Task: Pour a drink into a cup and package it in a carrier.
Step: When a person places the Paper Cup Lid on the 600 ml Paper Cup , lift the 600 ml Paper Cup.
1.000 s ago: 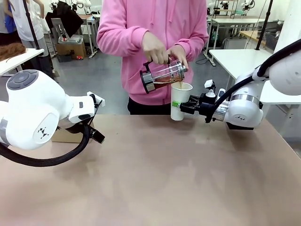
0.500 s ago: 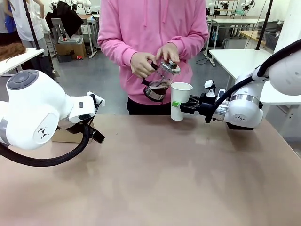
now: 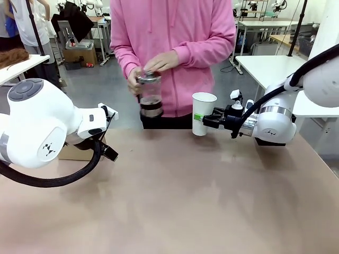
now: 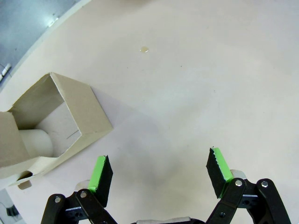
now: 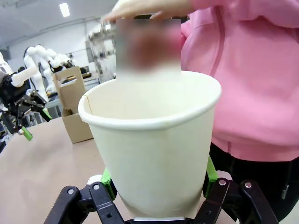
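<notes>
Front view: one open-topped paper cup (image 3: 203, 113) is clamped in the right pincer (image 3: 204, 119) near the counter's (image 3: 185, 201) far edge. One press pot (image 3: 150, 98) stands upright in the person's two hands (image 3: 161, 62).

Left wrist view: the left pincer (image 4: 161, 172) is spread wide and empty above the counter, beside one cardboard carrier (image 4: 70, 112).

Right wrist view: the carrier's upright handle (image 5: 70, 86) shows.
</notes>
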You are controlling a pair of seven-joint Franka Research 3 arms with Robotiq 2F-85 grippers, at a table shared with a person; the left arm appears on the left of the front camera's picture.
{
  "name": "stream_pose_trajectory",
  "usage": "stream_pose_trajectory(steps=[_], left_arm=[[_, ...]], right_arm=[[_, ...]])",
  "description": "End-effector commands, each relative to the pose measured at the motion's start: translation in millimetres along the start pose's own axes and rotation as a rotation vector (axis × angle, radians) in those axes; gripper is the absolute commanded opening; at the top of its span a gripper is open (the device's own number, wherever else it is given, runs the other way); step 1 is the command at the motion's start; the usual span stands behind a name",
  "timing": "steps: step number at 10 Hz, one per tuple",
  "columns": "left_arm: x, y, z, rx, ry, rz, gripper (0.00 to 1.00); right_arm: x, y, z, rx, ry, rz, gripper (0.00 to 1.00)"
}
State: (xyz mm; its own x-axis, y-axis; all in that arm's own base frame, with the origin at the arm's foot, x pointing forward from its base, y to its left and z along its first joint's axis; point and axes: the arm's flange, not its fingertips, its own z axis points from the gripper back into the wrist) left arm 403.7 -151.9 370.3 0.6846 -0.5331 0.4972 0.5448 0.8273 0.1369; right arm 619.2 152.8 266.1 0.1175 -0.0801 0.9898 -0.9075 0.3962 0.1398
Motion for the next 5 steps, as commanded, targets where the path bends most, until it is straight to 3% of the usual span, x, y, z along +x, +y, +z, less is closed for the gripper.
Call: stream_pose_trajectory(steps=[1,5], left_arm=[[-0.2,0.1,0.4,-0.002,-0.001,0.001,1.00],[-0.2,0.1,0.4,-0.002,-0.001,0.001,1.00]], right_arm=[[1.0,0.6,-2.6,-0.010,0.010,0.001,0.80],[1.0,0.6,-2.6,-0.010,0.010,0.001,0.80]])
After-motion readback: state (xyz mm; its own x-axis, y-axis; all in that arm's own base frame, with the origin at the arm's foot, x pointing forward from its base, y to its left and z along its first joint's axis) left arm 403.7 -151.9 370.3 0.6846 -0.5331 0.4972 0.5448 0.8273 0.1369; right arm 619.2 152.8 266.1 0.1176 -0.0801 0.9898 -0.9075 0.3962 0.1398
